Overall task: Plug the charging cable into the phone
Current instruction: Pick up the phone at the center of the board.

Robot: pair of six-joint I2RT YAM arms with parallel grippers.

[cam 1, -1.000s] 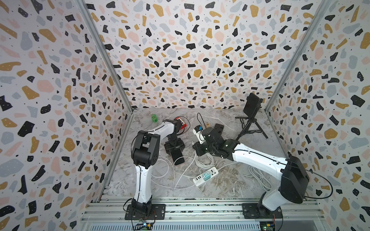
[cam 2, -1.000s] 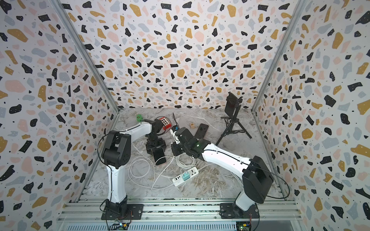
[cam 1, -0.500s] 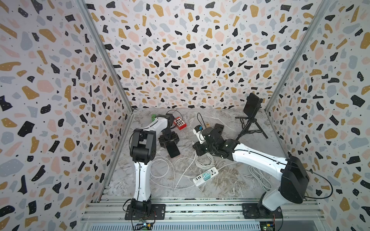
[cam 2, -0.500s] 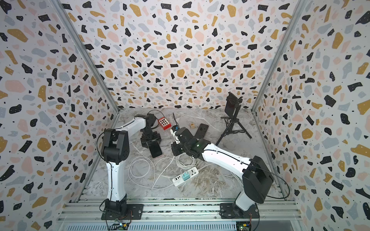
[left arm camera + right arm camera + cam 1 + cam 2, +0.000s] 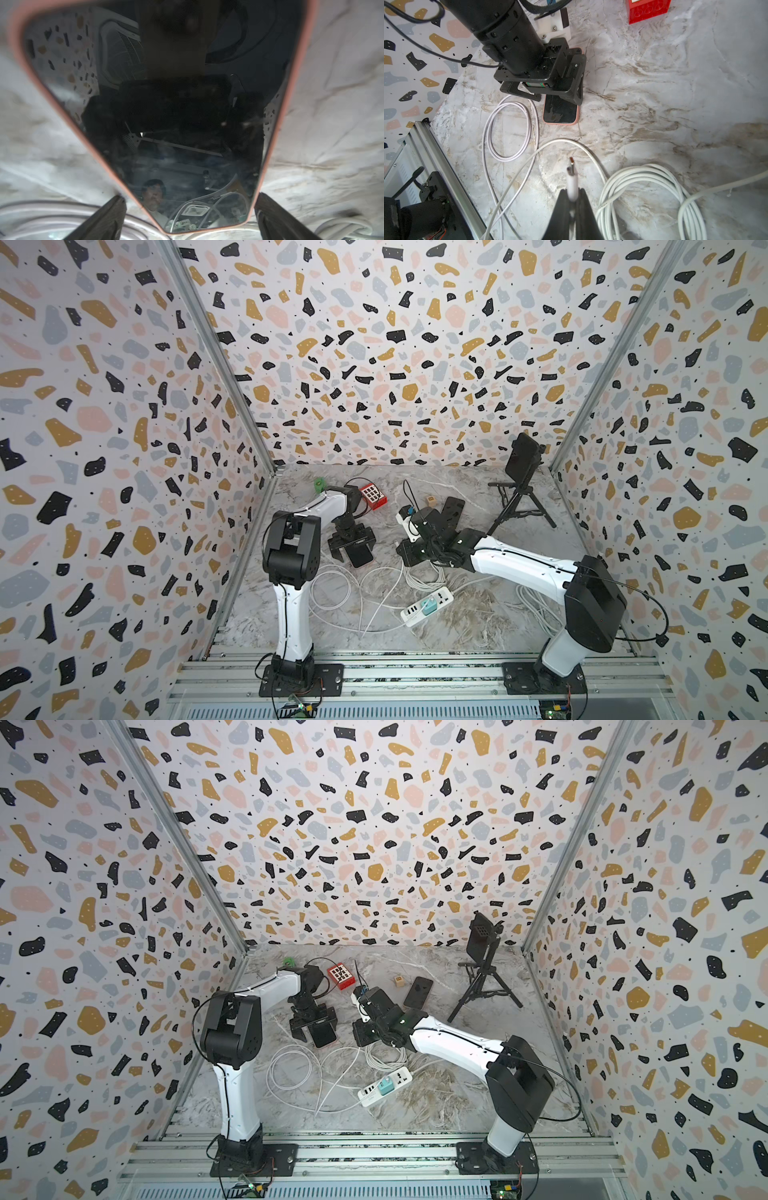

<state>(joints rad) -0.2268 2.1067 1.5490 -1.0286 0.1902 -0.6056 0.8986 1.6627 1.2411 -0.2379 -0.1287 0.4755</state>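
open tabletop is lying clear on one side of the phone. the left gripper, jaws spread, is straddling the phone's far half. charging cable loops are crowding the other side and crossing before its near edge.

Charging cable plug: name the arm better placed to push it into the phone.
Right. The right gripper has its jaws shut on the charging plug, tip aimed toward the phone. The left gripper stands with open jaws astride the phone, holding nothing.

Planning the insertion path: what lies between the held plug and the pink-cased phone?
Right wrist view: a white cable strand crosses the marble tabletop between plug and phone; otherwise bare.
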